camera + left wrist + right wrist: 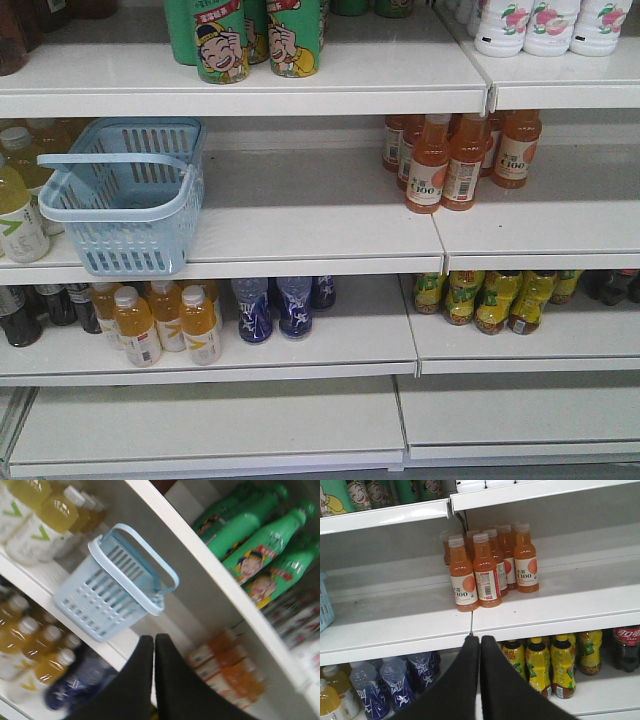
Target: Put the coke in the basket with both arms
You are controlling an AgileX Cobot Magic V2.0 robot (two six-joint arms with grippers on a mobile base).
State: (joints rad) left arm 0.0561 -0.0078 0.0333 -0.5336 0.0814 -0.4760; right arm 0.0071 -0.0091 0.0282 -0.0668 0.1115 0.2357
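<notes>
Status: seeing basket (125, 215) parked mouth-up at the left end of the middle shelf (310, 225), one handle swung over the mouth, probably staged at the front edge for easy reach. Spotting coke (626, 636) standing on the shelf below, far right, near yellow-labelled bottles (563, 667), well apart from basket and not yet being handled. Reading left gripper (154, 647) and right gripper (480, 645) both pressed together, gripping nothing, touching nothing, hanging out in front of the shelves.

The coke (626, 636) is cut off by the right edge, its cap hidden behind the shelf (555, 616); only a corner of the basket (324, 602) shows at far left.
</notes>
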